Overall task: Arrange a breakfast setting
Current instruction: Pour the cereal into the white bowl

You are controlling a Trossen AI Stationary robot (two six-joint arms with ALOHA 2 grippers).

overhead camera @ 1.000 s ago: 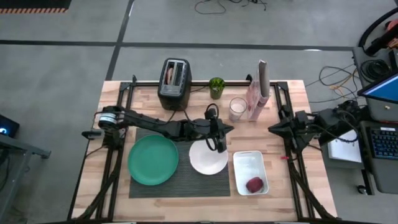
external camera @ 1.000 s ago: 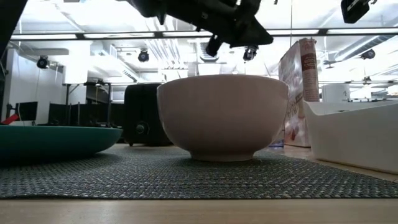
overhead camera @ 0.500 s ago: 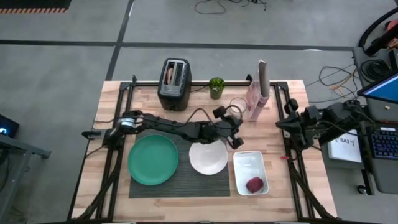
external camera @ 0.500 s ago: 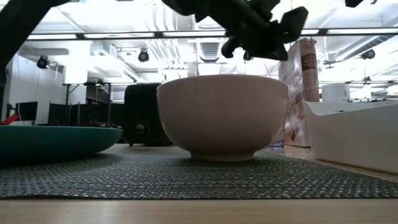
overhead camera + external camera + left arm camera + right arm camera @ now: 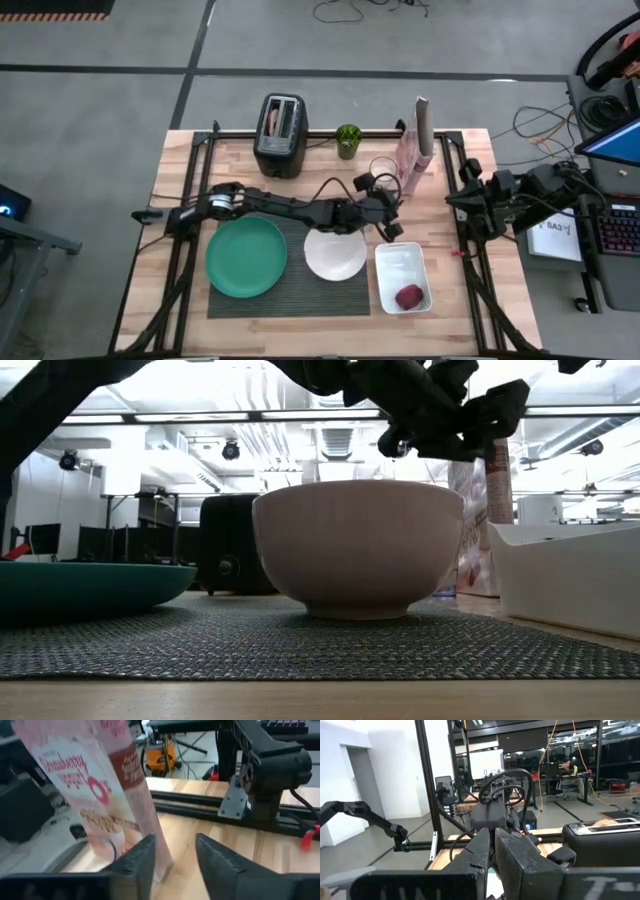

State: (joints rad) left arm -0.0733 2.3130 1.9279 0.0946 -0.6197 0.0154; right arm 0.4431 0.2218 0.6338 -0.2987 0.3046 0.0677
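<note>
Dark jointed arms (black cables)

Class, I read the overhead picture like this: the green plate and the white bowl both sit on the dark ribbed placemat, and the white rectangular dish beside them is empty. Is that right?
Not quite. The white rectangular dish is not empty: the high view shows a dark red item lying in one corner of it. The rest holds: the green plate and the white bowl both sit on the dark ribbed placemat.

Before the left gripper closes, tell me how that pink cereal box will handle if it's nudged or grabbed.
The pink cereal box stands tall and narrow on its small base, so a sideways nudge would probably tip it. It looks like thin card, so it is likely light and may dent under a hard squeeze. The left gripper, open, is beside the box; the milk glass stands close by and could be knocked if the box falls.
</note>
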